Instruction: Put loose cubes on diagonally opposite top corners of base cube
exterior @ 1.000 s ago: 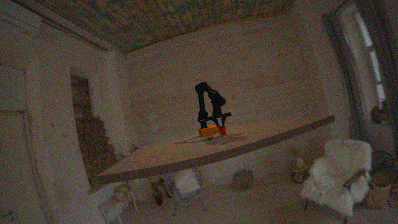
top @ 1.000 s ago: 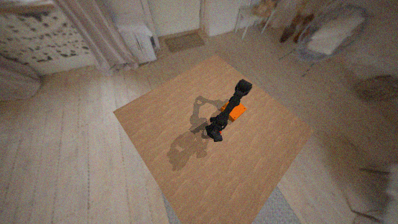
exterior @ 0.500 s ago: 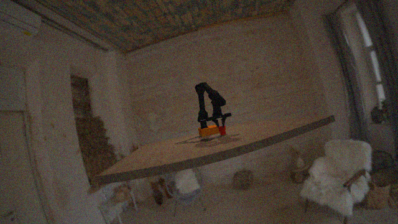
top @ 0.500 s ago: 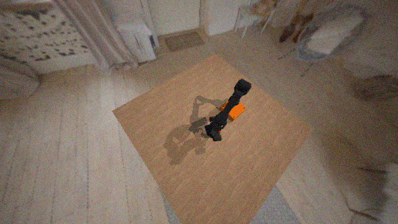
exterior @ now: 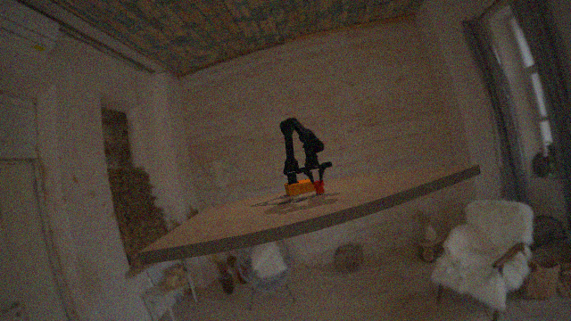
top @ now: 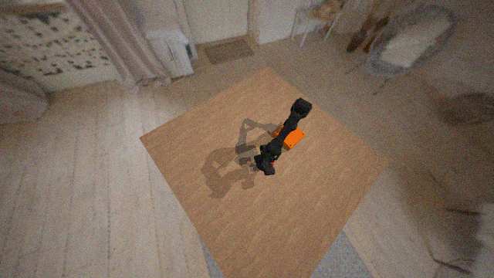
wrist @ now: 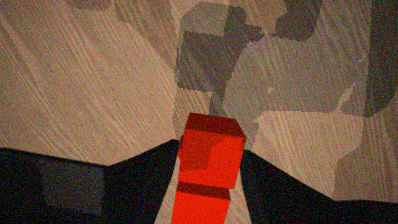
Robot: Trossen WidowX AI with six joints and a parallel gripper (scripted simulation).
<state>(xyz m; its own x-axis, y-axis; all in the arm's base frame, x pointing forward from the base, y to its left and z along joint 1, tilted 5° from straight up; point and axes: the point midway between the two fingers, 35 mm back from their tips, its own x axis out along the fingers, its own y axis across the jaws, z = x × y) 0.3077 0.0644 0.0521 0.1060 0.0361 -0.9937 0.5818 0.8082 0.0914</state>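
My gripper (exterior: pixel 318 181) (wrist: pixel 209 151) is open by a small amount, its fingers on either side of a red cube (wrist: pixel 212 162). The cube looks level. A thin strip of space shows at its left side, while its right side is very close to the other finger. A second red cube face (wrist: pixel 201 209) lies just below it in the wrist view, cut off by the frame edge, with a dark red band between the two. In the exterior view the red cubes (exterior: pixel 318 187) form a small stack under the fingers. The arm hides most of the red in the top view; the base cube cannot be told apart.
An orange block (top: pixel 294 138) (exterior: pixel 300 187) stands at the foot of the arm, close to the red stack. The wooden table (top: pixel 309 205) (exterior: pixel 214 223) carries the arm's broad shadow beside the cubes.
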